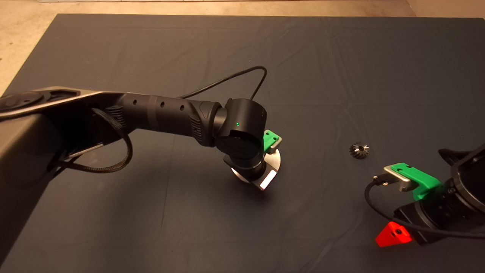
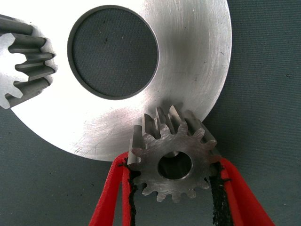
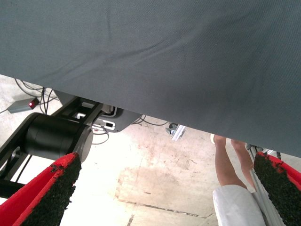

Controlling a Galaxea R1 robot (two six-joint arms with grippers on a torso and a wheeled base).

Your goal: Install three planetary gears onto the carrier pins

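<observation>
My left gripper [image 2: 174, 200] is shut on a bright silvery planetary gear [image 2: 175, 160], held flat over the rim of the round silver plate [image 2: 193, 61] with its large central hole. Pale metal shows inside that gear's hole; I cannot tell whether it is a carrier pin. A second gear [image 2: 23, 61] sits on the plate across the hole. No bare carrier pin shows. In the head view the left wrist covers most of the plate [image 1: 276, 161]. A darker gear [image 1: 359, 150] lies on the mat to the right, near my open right gripper [image 3: 167, 160].
The right arm waits at the mat's lower right, one red finger [image 1: 392, 235] showing. Its wrist view looks past the mat's edge [image 3: 141, 110] to the floor, a black robot base [image 3: 51, 136] and a person's legs [image 3: 228, 165]. A black cable [image 1: 235, 77] loops behind the left wrist.
</observation>
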